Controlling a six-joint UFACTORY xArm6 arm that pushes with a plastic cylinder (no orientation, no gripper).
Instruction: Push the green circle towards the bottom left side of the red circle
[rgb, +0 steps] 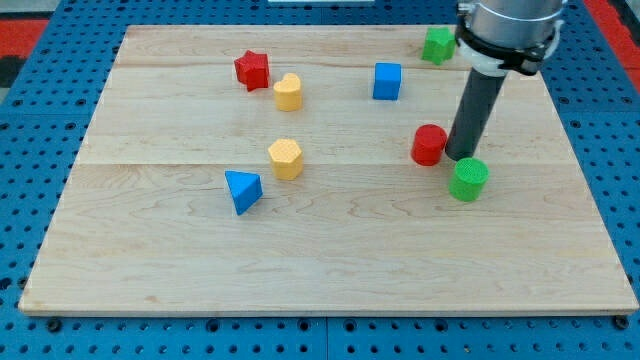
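Our arm has no fingers, just a dark rod, so nothing is held. My tip (462, 157) sits down on the wooden board (330, 270), just beside the red circle (429, 145) on its right, and right above the green circle (468, 179). We see the green circle near the red circle, toward its bottom right. Farther left are a red star (252, 70), two yellow blocks (288, 92) (286, 158), a blue triangle (243, 190), a blue cube (387, 81) and a green block (437, 45) up top.
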